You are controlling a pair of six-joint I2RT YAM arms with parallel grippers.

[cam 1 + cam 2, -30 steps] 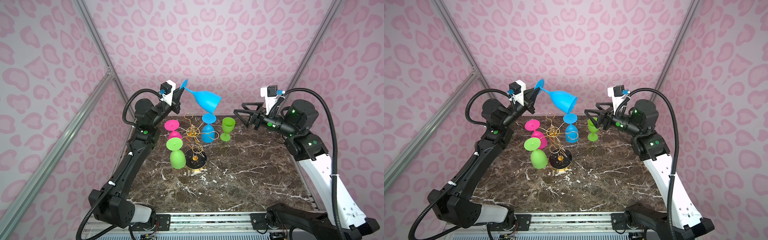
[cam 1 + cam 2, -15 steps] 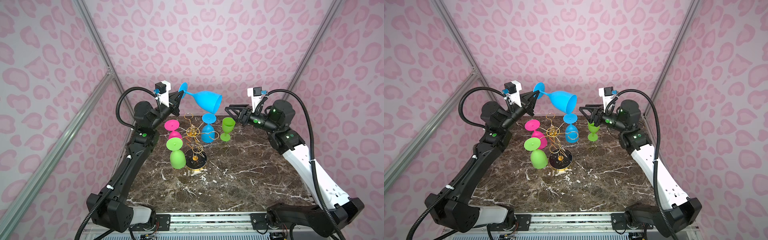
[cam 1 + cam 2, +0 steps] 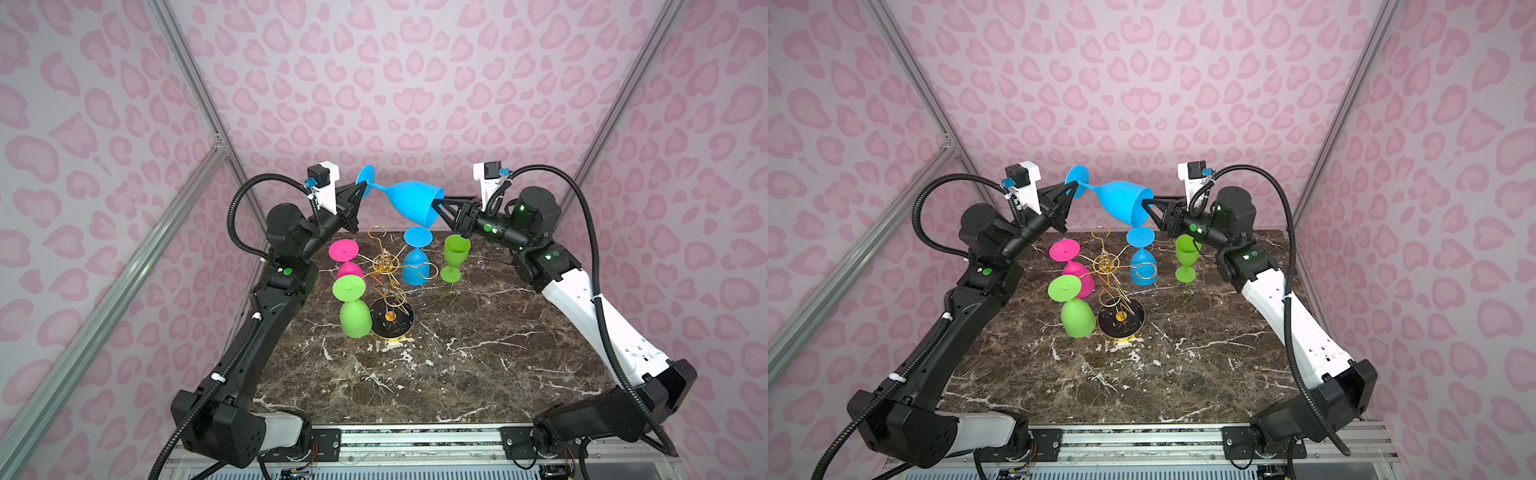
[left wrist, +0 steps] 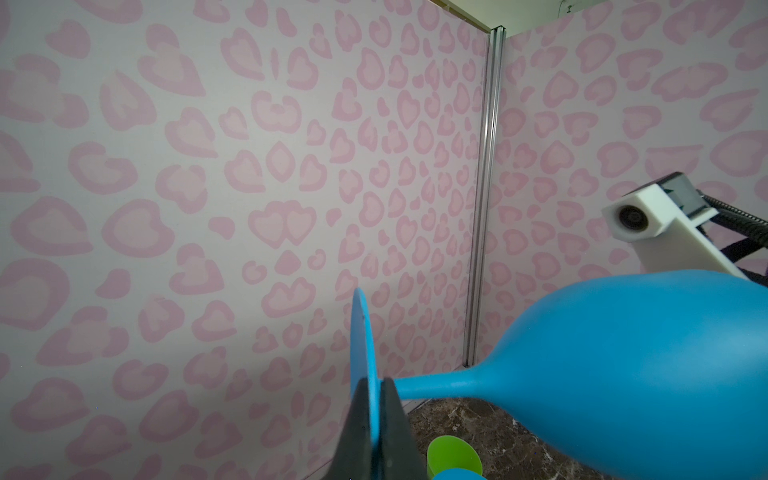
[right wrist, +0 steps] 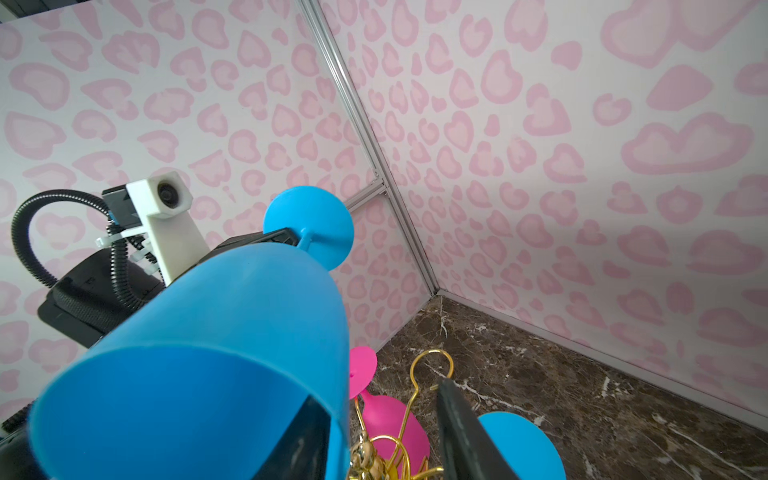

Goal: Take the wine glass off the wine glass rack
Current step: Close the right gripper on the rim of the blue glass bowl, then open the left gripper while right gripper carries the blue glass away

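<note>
Blue wine glass (image 3: 410, 203) hangs sideways, foot clenched in left pincer (image 4: 375, 390); right pincer (image 3: 438, 202) straddles its rim, unclenched.

— Where is the blue wine glass (image 3: 1121, 205)?
— In the air, lying on its side above the wine glass rack (image 3: 1109, 266), clear of the wire. The left gripper (image 3: 1073, 192) pinches it at the foot.
— And the right gripper (image 3: 1146, 204)?
— At the bowl's mouth. Whether it presses the wall is hard to tell from here.
— What's on the rack?
— A pink glass (image 3: 1073, 270), a green glass (image 3: 1076, 318) and a hanging blue glass (image 3: 1143, 266), all upside down. An upright green glass (image 3: 1185, 253) stands on the marble table (image 3: 1204, 365).
</note>
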